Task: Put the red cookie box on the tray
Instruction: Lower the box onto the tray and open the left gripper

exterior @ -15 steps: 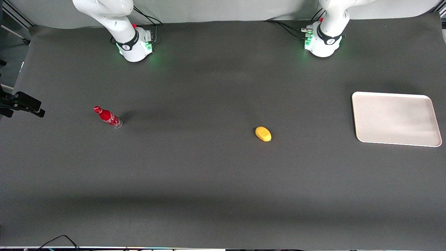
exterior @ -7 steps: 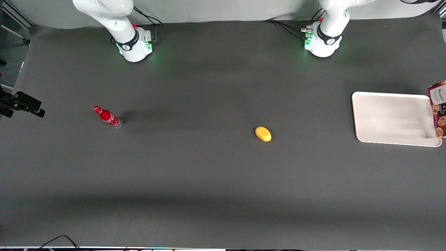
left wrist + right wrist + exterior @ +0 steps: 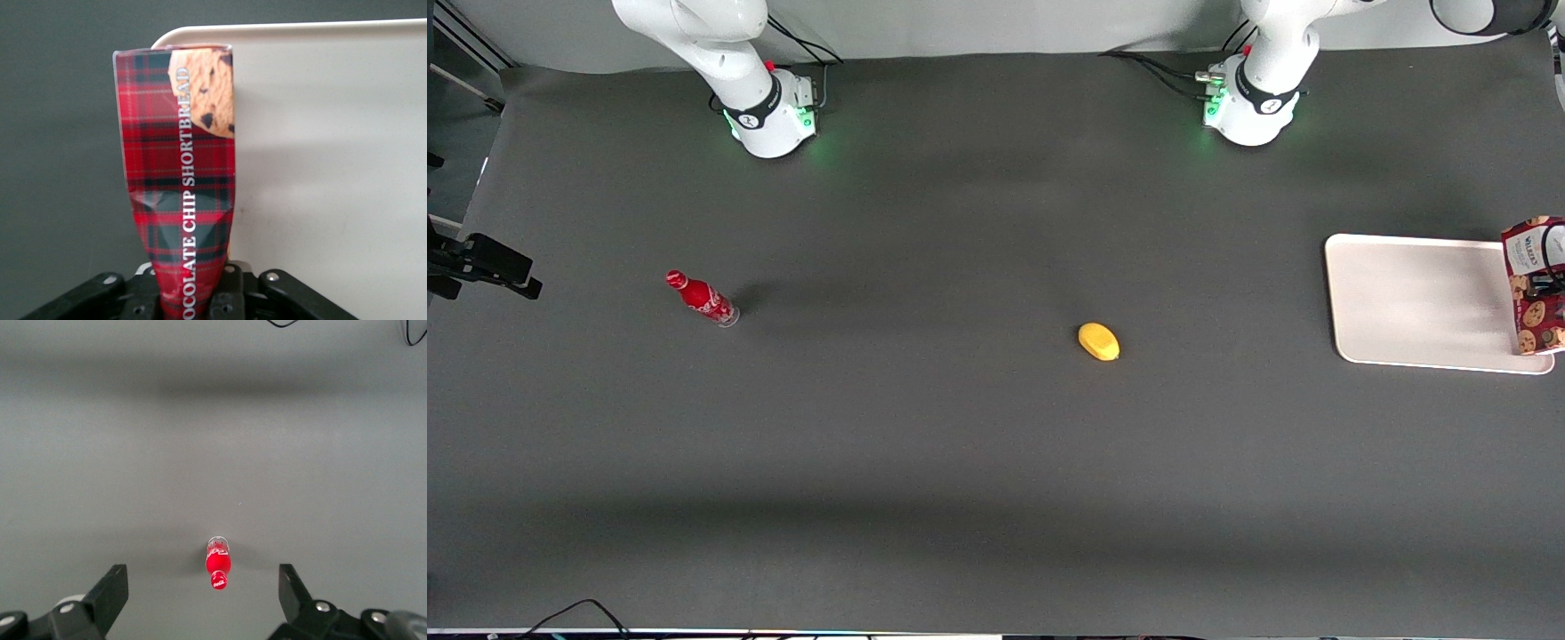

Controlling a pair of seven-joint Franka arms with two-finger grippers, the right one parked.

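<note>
The red cookie box (image 3: pixel 1532 286) is a long dark red tartan carton with cookie pictures and a white label at one end. It hangs above the tray's (image 3: pixel 1423 302) edge toward the working arm's end of the table. My left gripper (image 3: pixel 1549 283) is shut on the box, mostly cut off by the frame edge. In the left wrist view the box (image 3: pixel 181 193) sticks out from between the gripper's (image 3: pixel 193 303) fingers, over the tray's rim (image 3: pixel 280 30), partly over the dark table. The off-white tray is bare.
A yellow lemon-like object (image 3: pixel 1098 341) lies mid-table, nearer the front camera than the tray. A small red bottle (image 3: pixel 701 298) stands toward the parked arm's end; it also shows in the right wrist view (image 3: pixel 218 563). The table is dark grey.
The box and gripper have come into the front view from the working arm's side and moved inward over the tray's edge. Nothing else has moved.
</note>
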